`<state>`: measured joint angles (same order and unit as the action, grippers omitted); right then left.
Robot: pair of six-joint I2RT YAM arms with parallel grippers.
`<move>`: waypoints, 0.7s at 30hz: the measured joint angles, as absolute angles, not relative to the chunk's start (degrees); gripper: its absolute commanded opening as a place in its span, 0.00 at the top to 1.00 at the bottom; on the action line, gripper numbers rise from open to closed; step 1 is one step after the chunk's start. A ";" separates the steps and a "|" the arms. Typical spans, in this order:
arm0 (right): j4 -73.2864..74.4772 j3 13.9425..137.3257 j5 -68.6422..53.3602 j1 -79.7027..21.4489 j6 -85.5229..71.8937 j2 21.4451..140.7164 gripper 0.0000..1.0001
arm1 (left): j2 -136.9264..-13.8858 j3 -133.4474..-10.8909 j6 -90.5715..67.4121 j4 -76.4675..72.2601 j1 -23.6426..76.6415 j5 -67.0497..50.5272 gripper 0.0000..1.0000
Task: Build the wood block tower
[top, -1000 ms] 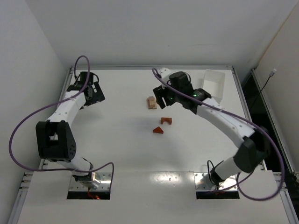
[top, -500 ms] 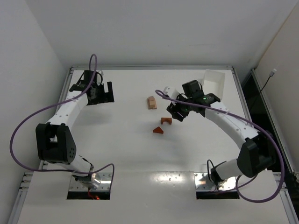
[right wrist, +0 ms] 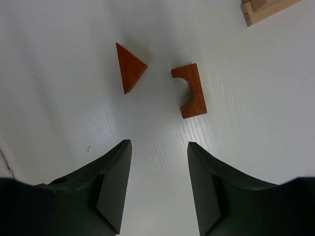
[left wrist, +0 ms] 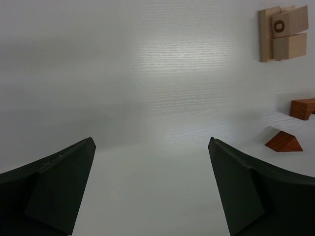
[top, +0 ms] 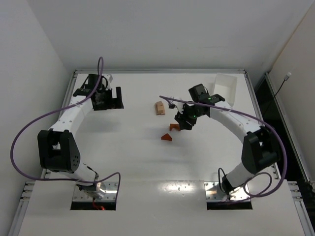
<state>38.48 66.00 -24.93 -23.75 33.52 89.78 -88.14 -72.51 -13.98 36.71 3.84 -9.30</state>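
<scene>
Half-open and empty, the right pincer (right wrist: pixel 158 145) hovers just to the right of the arch block (right wrist: pixel 191 93), likely poised to grip it.

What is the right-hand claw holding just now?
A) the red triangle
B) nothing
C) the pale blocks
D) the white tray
B: in the right wrist view the right gripper stands open with only bare table in its gap. The triangular wedge and the arch block lie untouched beyond it.

"O" mark on tan block (left wrist: pixel 289 21)
</scene>
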 measured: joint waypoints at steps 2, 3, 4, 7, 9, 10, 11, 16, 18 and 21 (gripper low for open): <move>39.90 68.25 -26.20 -23.75 34.15 92.95 0.56 | -88.14 -72.51 -13.96 36.80 3.84 -9.72 0.00; 40.75 70.00 -26.85 -23.75 34.39 94.96 0.57 | -88.14 -72.51 -13.93 36.82 3.84 -9.89 0.00; 40.88 71.20 -27.29 -23.75 34.54 96.42 0.57 | -88.14 -72.51 -13.93 36.80 3.84 -9.96 0.00; 41.08 74.26 -28.10 -23.75 34.79 100.14 0.58 | -88.18 -72.51 -13.93 36.84 3.84 -10.44 0.00; 41.30 75.75 -28.53 -23.75 34.92 101.86 0.58 | -88.18 -72.51 -13.93 36.91 3.84 -10.59 0.00; 41.52 76.71 -28.77 -23.75 34.96 102.89 0.60 | -88.20 -72.51 -13.93 36.99 3.84 -10.74 0.00; 41.80 77.65 -28.88 -23.75 34.98 103.96 0.60 | -88.27 -72.53 -13.85 37.01 3.84 -10.79 0.00; 42.63 80.77 -28.93 -23.79 35.55 108.44 0.62 | -89.25 -72.64 -13.52 37.28 3.77 -11.22 0.00; 43.03 80.84 -28.69 -23.81 35.94 109.27 0.62 | -90.04 -72.95 -13.52 37.52 3.77 -11.35 0.00; 43.70 80.84 -28.45 -23.81 36.51 110.02 0.63 | -91.09 -73.47 -13.52 37.91 3.64 -11.68 0.00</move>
